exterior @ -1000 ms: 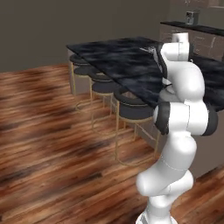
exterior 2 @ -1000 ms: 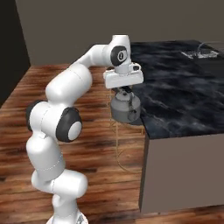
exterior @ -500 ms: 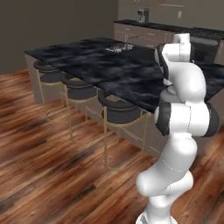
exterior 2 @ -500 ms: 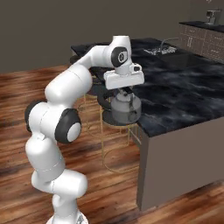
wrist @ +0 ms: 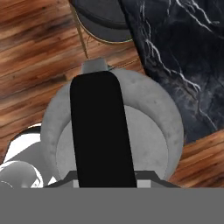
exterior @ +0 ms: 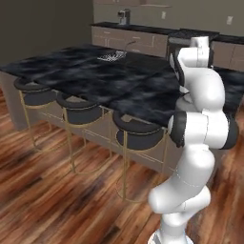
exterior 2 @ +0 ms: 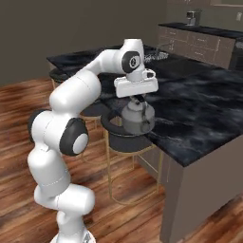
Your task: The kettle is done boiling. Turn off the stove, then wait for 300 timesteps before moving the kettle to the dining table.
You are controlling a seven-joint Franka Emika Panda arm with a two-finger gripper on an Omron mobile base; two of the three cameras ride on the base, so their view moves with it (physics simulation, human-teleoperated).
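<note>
The small squat silver-grey metal kettle (exterior 2: 138,117) with its domed lid and dark arched handle hangs in the air at the centre of the right base view, carried under the white arm's hand. It sits over the floor, short of a round dark stool (exterior 2: 124,134) on thin gold legs, just beside the near edge of the large black white-veined marble bench (exterior 2: 199,114), the dining table, and does not yet rest on it. In the hand view the kettle (wrist: 153,127) takes up the middle of the frame, its black handle (wrist: 101,127) running up from the bottom edge, with the marble top (wrist: 175,48) in the upper right and brown wood floor (wrist: 35,39) at the upper left.

The fingers (exterior 2: 138,98) are drawn in almost fully, clamped on the handle, and the kettle's weight hangs from them.

Judging by this, the lifting and most of the carrying are done: the kettle is off the stove and at the table's edge. Whether the burner is off cannot be told here; the wall counter (exterior: 143,35) along the top of the left base view is too far and small to read. What is left seems to be the last stretch: carrying the kettle inward over the marble, lowering it until its base rests flat, and letting go. The three stools (exterior: 78,114) in the left base view line that edge.
</note>
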